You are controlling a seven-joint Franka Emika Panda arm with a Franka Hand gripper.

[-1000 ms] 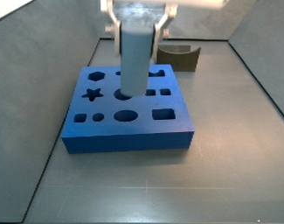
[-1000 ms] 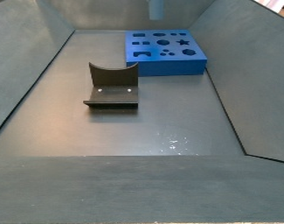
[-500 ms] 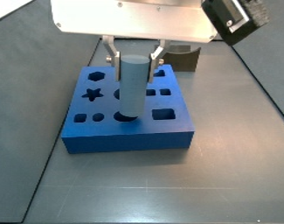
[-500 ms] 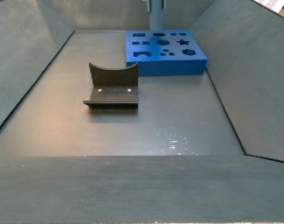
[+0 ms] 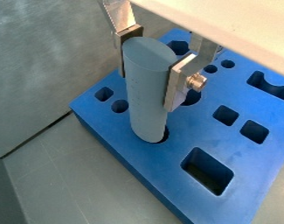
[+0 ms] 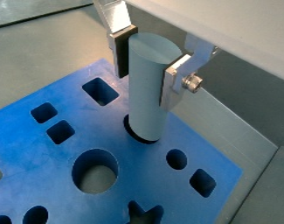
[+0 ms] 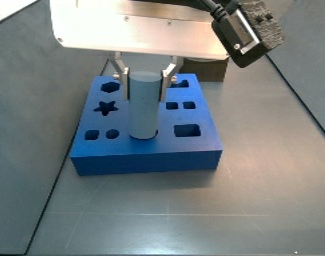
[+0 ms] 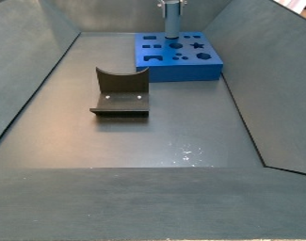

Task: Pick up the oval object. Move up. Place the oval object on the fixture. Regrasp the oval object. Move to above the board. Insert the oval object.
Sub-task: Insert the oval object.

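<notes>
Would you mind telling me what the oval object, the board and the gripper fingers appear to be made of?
The oval object, held upright in the gripper with its lower end just over a hole of the board: smooth matte grey-blue, likely plastic. The board: uniform matte blue with cleanly cut holes, probably plastic or a printed part. The fingers: flat, bright silver with a screw head, seemingly metal.

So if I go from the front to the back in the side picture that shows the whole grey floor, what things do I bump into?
Bare grey floor → the fixture → the blue board → the oval object upright just over the board, with the gripper holding its top at the picture's upper edge.
</notes>
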